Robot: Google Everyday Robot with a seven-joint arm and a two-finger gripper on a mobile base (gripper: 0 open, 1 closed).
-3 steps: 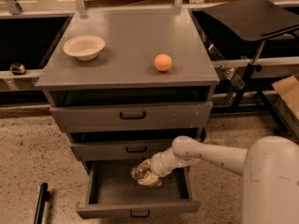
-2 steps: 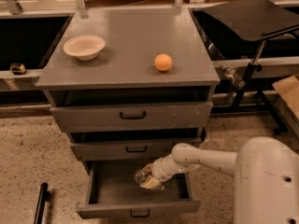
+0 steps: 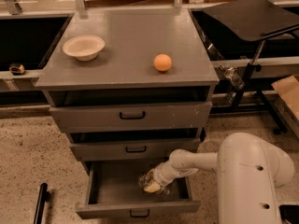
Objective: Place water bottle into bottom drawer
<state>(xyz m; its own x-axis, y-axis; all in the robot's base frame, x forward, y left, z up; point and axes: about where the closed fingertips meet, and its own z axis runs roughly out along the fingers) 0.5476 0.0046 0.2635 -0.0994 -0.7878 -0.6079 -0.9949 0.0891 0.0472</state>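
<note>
I see my hand [image 3: 152, 185] low inside the open bottom drawer [image 3: 108, 212], toward its right side, at the end of the white arm [image 3: 192, 161] that reaches in from the right. The hand is opening to let go of the water bottle [image 3: 143, 179], which sits inside the drawer's box, just above its floor; I cannot tell whether it touches the floor. The middle drawer [image 3: 135, 149] and the top drawer [image 3: 131, 116] above it are pushed in. On the desk [image 3: 133, 34] a beige bowl [image 3: 83, 46] stands at the left and an orange ball [image 3: 162, 62] lies well apart to its right.
</note>
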